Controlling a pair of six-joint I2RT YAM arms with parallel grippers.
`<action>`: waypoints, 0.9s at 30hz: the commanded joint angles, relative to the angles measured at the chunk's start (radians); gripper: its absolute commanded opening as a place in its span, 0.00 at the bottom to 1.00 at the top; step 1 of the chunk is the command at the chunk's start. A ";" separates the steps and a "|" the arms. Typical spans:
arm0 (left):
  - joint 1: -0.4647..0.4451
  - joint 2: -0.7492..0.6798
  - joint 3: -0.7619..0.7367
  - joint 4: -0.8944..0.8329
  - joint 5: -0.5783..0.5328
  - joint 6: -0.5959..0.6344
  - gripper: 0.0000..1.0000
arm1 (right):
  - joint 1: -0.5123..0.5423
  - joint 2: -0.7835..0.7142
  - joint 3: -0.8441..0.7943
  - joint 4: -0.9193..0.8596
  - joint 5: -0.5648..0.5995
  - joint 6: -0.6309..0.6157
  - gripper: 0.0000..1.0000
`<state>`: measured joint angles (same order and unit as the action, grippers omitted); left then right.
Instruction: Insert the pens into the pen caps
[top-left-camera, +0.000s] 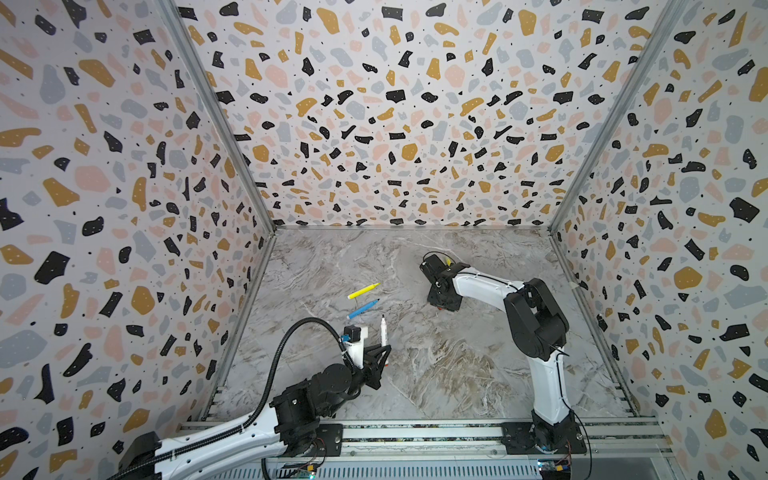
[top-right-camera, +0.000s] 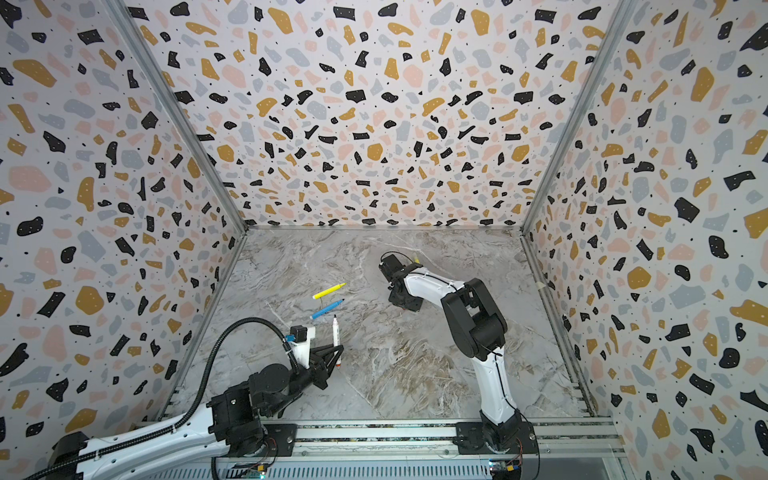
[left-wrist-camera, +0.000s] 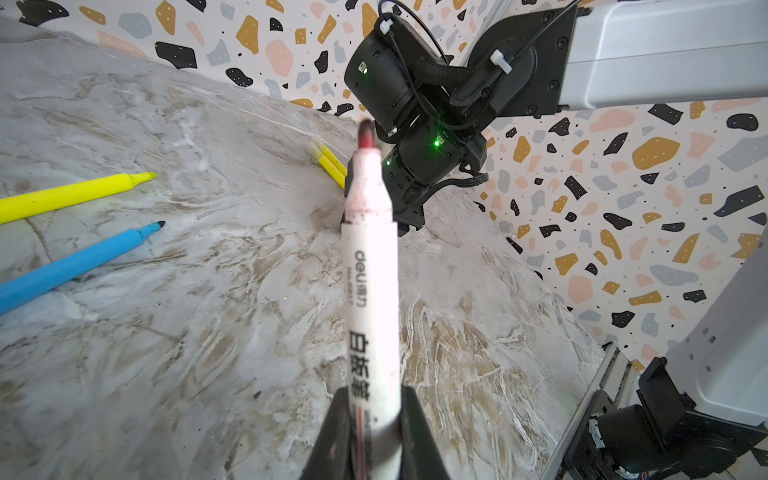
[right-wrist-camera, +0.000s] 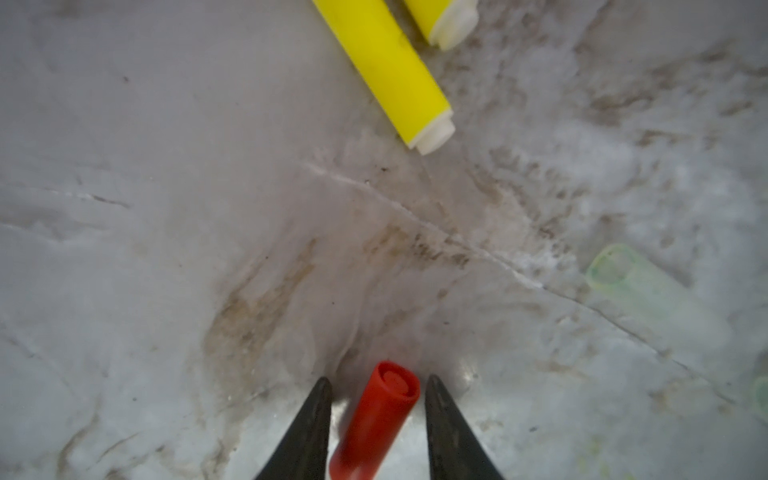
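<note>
Left pincer (left-wrist-camera: 374, 392) grips white pen (left-wrist-camera: 370, 266), near left. Right pincer (right-wrist-camera: 378, 379) part-open astride red cap (right-wrist-camera: 374, 419) on table (right-wrist-camera: 166, 208), right of middle, jaws not touching. Risk: cap lies skewed; squeeze could roll it, squirt it free.

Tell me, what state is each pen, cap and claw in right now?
white pen, uncapped, gripped
left gripper, shut on white pen
lone yellow pen, uncapped, lying flat
blue pen, uncapped, lying flat
two yellow pens, lying side by side, tips hidden
red cap, lying loose, not gripped
right gripper, open around red cap
pale cap, empty, lying flat
</note>
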<state>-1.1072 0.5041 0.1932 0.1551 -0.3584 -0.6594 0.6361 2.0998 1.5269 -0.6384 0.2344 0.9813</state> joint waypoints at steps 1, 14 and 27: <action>0.000 -0.019 -0.010 0.016 -0.023 -0.006 0.00 | 0.003 0.022 0.010 -0.017 0.015 -0.029 0.35; 0.000 -0.020 -0.008 0.015 -0.024 -0.005 0.00 | 0.017 -0.047 -0.089 0.032 -0.017 -0.083 0.17; -0.002 0.063 0.011 0.058 0.026 0.001 0.01 | 0.019 -0.485 -0.300 0.219 -0.161 -0.260 0.07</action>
<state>-1.1072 0.5446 0.1913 0.1463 -0.3527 -0.6662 0.6529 1.7512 1.2575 -0.5003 0.1436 0.8085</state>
